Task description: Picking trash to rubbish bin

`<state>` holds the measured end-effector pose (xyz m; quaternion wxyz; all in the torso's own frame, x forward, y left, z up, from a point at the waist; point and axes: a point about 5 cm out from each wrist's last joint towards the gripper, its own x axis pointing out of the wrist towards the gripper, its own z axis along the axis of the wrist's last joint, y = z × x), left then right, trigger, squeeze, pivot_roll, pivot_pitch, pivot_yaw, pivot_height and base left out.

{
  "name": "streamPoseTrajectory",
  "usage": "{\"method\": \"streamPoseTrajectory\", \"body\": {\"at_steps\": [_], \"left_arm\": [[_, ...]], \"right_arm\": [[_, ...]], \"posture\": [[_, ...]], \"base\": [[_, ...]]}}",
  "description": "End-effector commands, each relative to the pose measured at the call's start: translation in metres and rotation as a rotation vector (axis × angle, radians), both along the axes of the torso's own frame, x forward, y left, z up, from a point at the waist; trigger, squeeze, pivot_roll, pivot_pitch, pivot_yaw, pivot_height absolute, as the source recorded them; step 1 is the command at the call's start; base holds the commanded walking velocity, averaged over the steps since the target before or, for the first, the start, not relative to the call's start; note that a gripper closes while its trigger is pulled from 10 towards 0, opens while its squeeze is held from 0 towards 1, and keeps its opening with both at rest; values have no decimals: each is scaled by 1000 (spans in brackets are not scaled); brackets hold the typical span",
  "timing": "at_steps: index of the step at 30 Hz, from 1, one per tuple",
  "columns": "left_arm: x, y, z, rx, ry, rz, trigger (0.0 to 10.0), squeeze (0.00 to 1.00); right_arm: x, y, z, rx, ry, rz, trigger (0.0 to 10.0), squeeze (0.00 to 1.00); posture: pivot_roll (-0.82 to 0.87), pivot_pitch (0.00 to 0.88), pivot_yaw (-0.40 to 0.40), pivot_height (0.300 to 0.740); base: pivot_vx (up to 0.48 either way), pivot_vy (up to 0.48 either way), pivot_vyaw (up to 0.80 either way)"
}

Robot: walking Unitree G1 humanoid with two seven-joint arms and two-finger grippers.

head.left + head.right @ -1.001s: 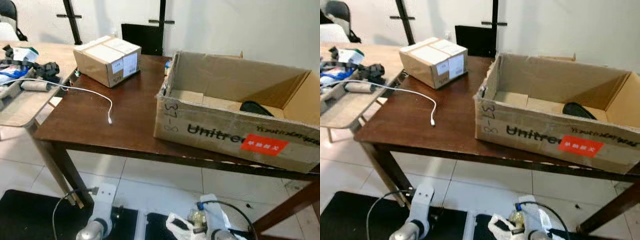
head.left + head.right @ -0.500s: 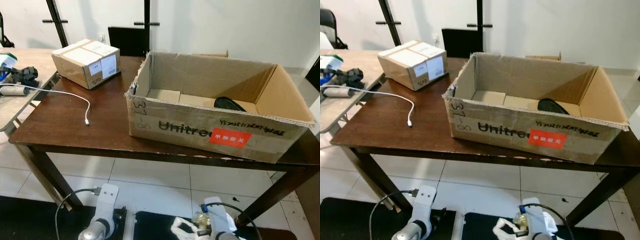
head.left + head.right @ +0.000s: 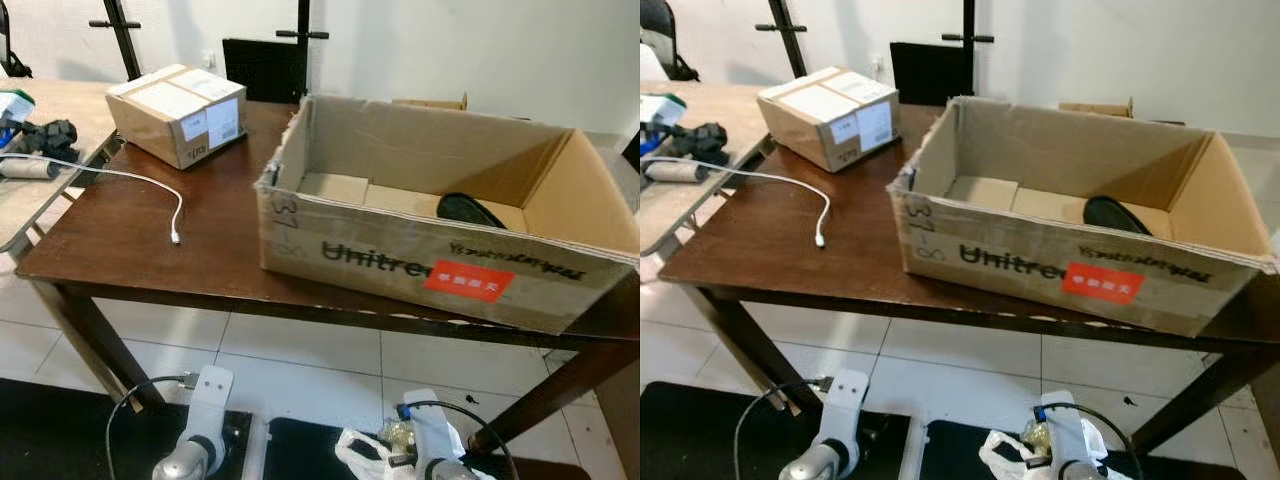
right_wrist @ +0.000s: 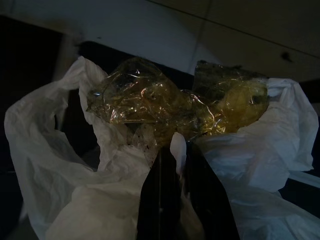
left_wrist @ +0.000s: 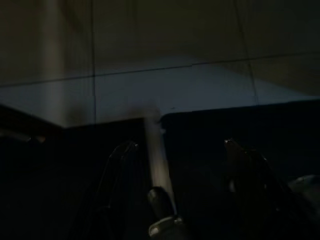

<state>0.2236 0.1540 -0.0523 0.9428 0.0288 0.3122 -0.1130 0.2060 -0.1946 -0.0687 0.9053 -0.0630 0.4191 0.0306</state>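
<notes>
My right gripper [image 4: 178, 152] hangs low over the floor, shut on a white plastic bag [image 4: 75, 200] holding crumpled yellowish clear film [image 4: 150, 107]. The same trash bundle [image 3: 372, 452] sits at the end of my right arm [image 3: 432, 462], below the table's front edge. A large open cardboard box [image 3: 400, 255] printed "Unitree", with a red label, stands on the dark wooden table [image 3: 140, 250] ahead. A black object [image 3: 470, 210] lies inside the box. My left gripper [image 5: 180, 150] hangs in shadow above the floor, fingers apart, holding nothing.
A small taped cardboard parcel [image 3: 178, 112] and a white cable [image 3: 150, 185] lie on the table's left part. A lighter table [image 3: 30, 190] with clutter adjoins on the left. Black mats [image 3: 60, 430] cover the tiled floor by my arms. The table's legs [image 3: 85, 335] stand close ahead.
The whole picture has shifted, so the camera has moved: the box now sits nearer the centre. My right gripper still holds the bag; both arms hang as before.
</notes>
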Motion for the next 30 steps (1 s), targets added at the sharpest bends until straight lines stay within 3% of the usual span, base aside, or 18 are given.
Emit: {"method": "streamPoseTrajectory", "body": {"at_steps": [1, 21, 30], "left_arm": [[-3, 1, -3, 10, 21, -8, 10000, 0], [-3, 3, -3, 10, 27, 6, 10000, 0], [-3, 2, -3, 17, 34, 1, 10000, 0]], "right_arm": [[-4, 1, -2, 11, 11, -13, 10000, 0], [-4, 2, -2, 13, 9, -15, 10000, 0], [-4, 2, -2, 15, 9, -17, 10000, 0]], "posture": [[-71, 70, 15, 740], [-72, 79, 14, 740], [-71, 81, 14, 740]], "base": [[0, 0, 0], [0, 0, 0], [0, -407, 0]]}}
